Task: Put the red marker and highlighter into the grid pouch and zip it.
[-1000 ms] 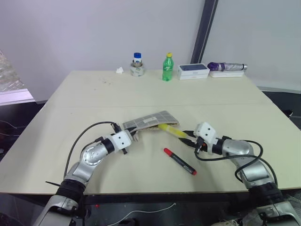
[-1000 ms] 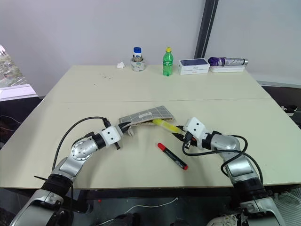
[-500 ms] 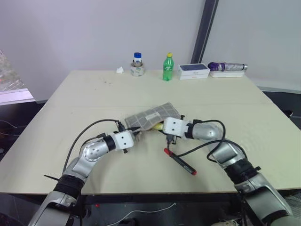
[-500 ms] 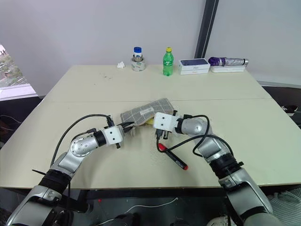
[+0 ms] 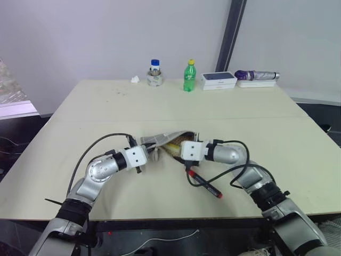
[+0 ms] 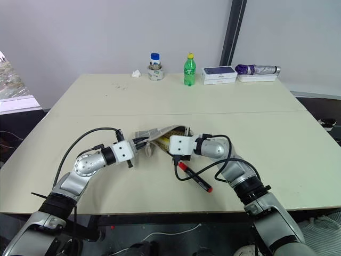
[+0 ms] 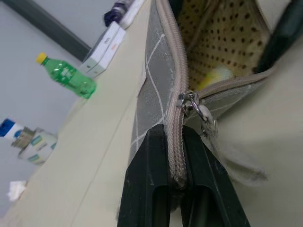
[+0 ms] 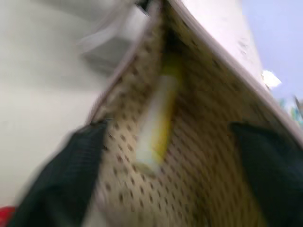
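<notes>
We pinch the grid pouch [image 7: 156,101] rim with our left gripper [image 7: 174,187], mid-table toward the near edge. Our right gripper [image 8: 165,156] spreads inside; highlighter [image 8: 156,120] lies in it. Next: the red marker [image 5: 204,184], lying just nearer the front edge.

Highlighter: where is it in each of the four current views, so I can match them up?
Left eye view: highlighter, a yellow sliver in the grid pouch mouth, mid-table.
Right eye view: yellow glimpse inside the pouch opening.
Left wrist view: pale yellow patch on the dotted lining, past the zipper pull.
Right wrist view: blurred yellow bar along the lining.
Shared landmark: the pouch's dotted lining.
</notes>
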Controlling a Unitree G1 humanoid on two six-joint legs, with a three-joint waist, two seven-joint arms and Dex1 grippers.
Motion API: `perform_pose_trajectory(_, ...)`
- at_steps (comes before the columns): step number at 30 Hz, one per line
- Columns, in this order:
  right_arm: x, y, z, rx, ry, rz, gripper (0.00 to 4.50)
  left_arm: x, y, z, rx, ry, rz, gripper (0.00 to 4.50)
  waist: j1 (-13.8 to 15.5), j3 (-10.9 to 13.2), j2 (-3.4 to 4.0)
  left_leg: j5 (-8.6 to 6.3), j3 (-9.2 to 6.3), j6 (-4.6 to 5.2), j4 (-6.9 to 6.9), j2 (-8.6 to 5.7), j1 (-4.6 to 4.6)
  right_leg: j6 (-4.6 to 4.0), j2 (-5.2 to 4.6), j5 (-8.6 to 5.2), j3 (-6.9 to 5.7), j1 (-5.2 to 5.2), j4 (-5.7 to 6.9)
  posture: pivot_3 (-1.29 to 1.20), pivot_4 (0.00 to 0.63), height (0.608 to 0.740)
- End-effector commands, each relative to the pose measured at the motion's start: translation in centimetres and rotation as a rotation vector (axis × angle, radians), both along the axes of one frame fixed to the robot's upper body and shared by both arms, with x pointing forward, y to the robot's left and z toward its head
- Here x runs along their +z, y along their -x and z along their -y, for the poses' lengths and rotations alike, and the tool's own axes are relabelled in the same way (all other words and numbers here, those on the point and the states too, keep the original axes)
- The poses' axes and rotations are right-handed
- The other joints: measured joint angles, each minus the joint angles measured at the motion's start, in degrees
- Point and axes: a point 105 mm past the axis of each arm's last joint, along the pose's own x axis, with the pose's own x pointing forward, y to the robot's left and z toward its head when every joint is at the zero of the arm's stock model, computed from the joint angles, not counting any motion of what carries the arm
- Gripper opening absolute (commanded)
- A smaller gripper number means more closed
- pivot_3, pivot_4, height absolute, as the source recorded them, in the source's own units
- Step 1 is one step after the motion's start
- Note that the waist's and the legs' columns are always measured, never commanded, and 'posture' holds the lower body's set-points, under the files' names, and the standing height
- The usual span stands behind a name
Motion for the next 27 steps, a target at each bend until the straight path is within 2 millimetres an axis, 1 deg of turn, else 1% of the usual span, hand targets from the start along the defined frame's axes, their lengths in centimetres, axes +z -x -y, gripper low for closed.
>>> perform_pose_trajectory(1,2.9,2.2,0.0,0.067,-0.172,-0.07,4.47,1.5,-0.2,-1.2,0.045,0.051,0.047,0.0,0.1,0.0,0.0,0.0,0.0,0.0,0.01,0.0,0.0,0.0,0.0,0.0,0.0,0.01,0.0,0.0,0.15,0.74)
perform_pose_trajectory(3,3.3,3.7,0.5,0.094,-0.258,-0.157,4.47,1.4,-0.3,-1.4,0.056,0.044,0.05,0.0,0.2,0.0,0.0,-0.01,0.0,0.01,0.01,0.01,0.0,0.0,0.0,0.0,-0.01,0.03,-0.02,0.0,0.15,0.74)
perform_pose_trajectory(4,3.2,4.4,1.2,0.093,-0.298,-0.21,4.47,1.3,-0.3,-1.5,0.061,0.039,0.051,0.0,0.3,0.0,0.0,-0.01,-0.01,0.01,0.01,0.01,0.0,0.0,0.0,0.0,-0.02,0.04,-0.03,0.0,0.15,0.74)
perform_pose_trajectory(7,2.1,6.6,3.9,0.066,-0.354,-0.35,4.47,1.1,-0.3,-1.9,0.071,0.015,0.052,0.0,0.6,0.0,0.0,-0.03,-0.03,0.04,0.03,0.03,-0.01,0.0,-0.04,0.0,-0.04,0.1,-0.05,0.0,0.15,0.74)
perform_pose_trajectory(9,0.6,8.0,6.0,0.004,-0.363,-0.439,4.47,1.0,-0.3,-2.2,0.079,0.018,0.05,0.0,1.0,0.0,0.0,-0.03,-0.02,0.05,0.03,0.03,0.0,0.0,-0.05,0.0,-0.03,0.09,-0.05,0.0,0.15,0.74)
perform_pose_trajectory(10,-0.2,8.7,6.6,-0.019,-0.348,-0.474,4.47,1.0,-0.2,-2.3,0.081,0.018,0.048,0.0,1.1,0.0,-0.01,-0.04,-0.03,0.05,0.02,0.04,0.01,0.0,-0.04,0.0,-0.03,0.09,-0.05,0.0,0.15,0.74)
perform_pose_trajectory(12,-2.7,10.1,7.5,-0.097,-0.305,-0.536,4.47,0.5,0.0,-2.2,0.075,0.007,0.039,0.0,1.3,0.0,-0.01,-0.04,-0.02,0.05,0.02,0.05,0.02,0.0,-0.04,0.0,-0.03,0.1,-0.05,0.0,0.15,0.74)
perform_pose_trajectory(13,-3.5,10.5,7.7,-0.128,-0.292,-0.537,4.47,0.3,0.1,-2.0,0.07,0.004,0.037,0.0,1.4,0.0,-0.02,-0.04,-0.02,0.05,0.02,0.05,0.03,0.0,-0.04,0.0,-0.03,0.1,-0.05,0.0,0.15,0.74)
perform_pose_trajectory(14,-3.9,10.8,7.9,-0.147,-0.286,-0.534,4.47,0.2,0.1,-1.9,0.066,0.002,0.036,0.0,1.3,0.0,-0.02,-0.04,-0.02,0.05,0.02,0.05,0.03,0.0,-0.03,0.0,-0.03,0.1,-0.05,0.0,0.15,0.74)
perform_pose_trajectory(16,-4.3,11.1,8.3,-0.196,-0.344,-0.559,4.47,0.4,0.0,-1.7,0.06,0.002,0.039,0.0,1.1,0.0,-0.02,-0.04,0.01,0.05,0.03,0.03,0.03,0.0,-0.03,0.0,0.0,0.08,-0.03,0.0,0.15,0.74)
perform_pose_trajectory(20,-6.1,11.2,9.9,-0.279,-0.269,-0.533,4.47,0.6,-0.2,-1.4,0.053,0.013,0.038,0.0,1.4,0.0,-0.03,-0.03,-0.02,0.04,0.06,0.04,0.05,0.0,-0.02,0.0,-0.02,0.11,0.0,0.0,0.15,0.74)
perform_pose_trajectory(24,-6.9,10.9,9.6,-0.298,-0.271,-0.522,4.47,0.5,-0.3,-1.3,0.046,0.002,0.038,0.0,1.4,0.0,-0.03,-0.03,-0.02,0.05,0.06,0.02,0.04,0.0,-0.03,0.0,-0.02,0.12,-0.01,0.0,0.15,0.74)
perform_pose_trajectory(25,-7.3,11.1,9.5,-0.287,-0.254,-0.526,4.47,0.5,-0.3,-1.2,0.044,0.001,0.038,0.0,1.4,0.0,-0.03,-0.03,-0.02,0.05,0.05,0.02,0.05,0.0,-0.02,0.0,-0.02,0.11,-0.01,0.0,0.15,0.74)
perform_pose_trajectory(26,-7.5,11.2,9.4,-0.278,-0.239,-0.528,3.96,0.6,-0.3,-1.2,0.043,0.001,0.039,0.0,1.3,0.0,-0.03,-0.03,-0.02,0.05,0.05,0.02,0.05,0.0,-0.01,0.0,-0.02,0.11,-0.01,0.0,0.15,0.74)
perform_pose_trajectory(27,-7.7,11.4,9.4,-0.272,-0.227,-0.529,3.69,0.6,-0.4,-1.1,0.042,0.001,0.039,0.0,1.3,0.0,-0.03,-0.03,-0.02,0.04,0.05,0.01,0.05,0.0,-0.02,0.0,-0.01,0.11,-0.01,0.0,0.15,0.74)
